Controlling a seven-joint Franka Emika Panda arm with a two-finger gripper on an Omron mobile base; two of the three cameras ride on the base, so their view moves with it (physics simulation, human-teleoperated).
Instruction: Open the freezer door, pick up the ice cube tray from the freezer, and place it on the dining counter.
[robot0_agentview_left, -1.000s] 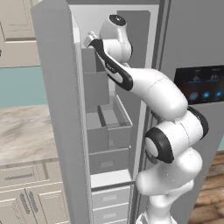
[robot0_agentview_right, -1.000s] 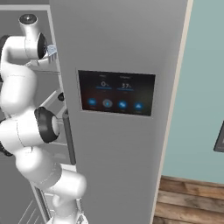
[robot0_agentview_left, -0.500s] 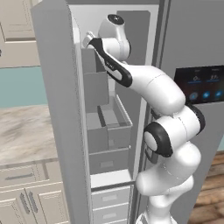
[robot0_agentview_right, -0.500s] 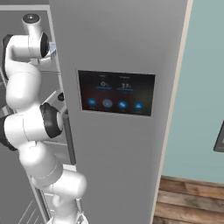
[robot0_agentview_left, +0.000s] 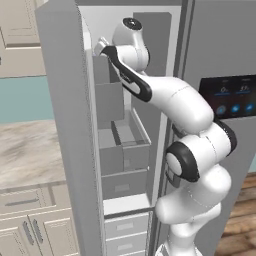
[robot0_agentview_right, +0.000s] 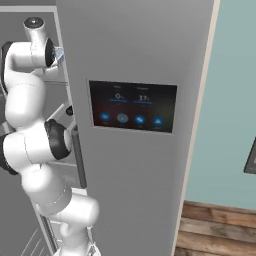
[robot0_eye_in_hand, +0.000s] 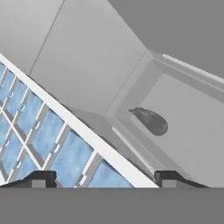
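The freezer door (robot0_agentview_left: 65, 130) stands swung open to the left, and the freezer (robot0_agentview_left: 127, 150) shows its gray shelves and bins. My arm reaches into the top shelf, where my gripper (robot0_agentview_left: 100, 48) sits near the left wall. In the hand view the pale blue ice cube tray (robot0_eye_in_hand: 52, 140) runs diagonally right in front of my gripper (robot0_eye_in_hand: 105, 178). Its white rim lies between the two fingertips (robot0_eye_in_hand: 40, 177), which stand wide apart. Whether they touch the tray I cannot tell. A pale blue corner of the tray (robot0_agentview_right: 59, 54) peeks out beside the hand.
A small dark oblong object (robot0_eye_in_hand: 151, 121) lies on the shelf beyond the tray. The gray door with the dark touchscreen (robot0_agentview_right: 132, 106) stays closed to the right of the arm. A marbled counter (robot0_agentview_left: 25, 150) over cream cabinets lies left of the freezer door.
The hand has edged slightly further left into the top shelf and the arm's elbow has shifted a little. The door has not moved.
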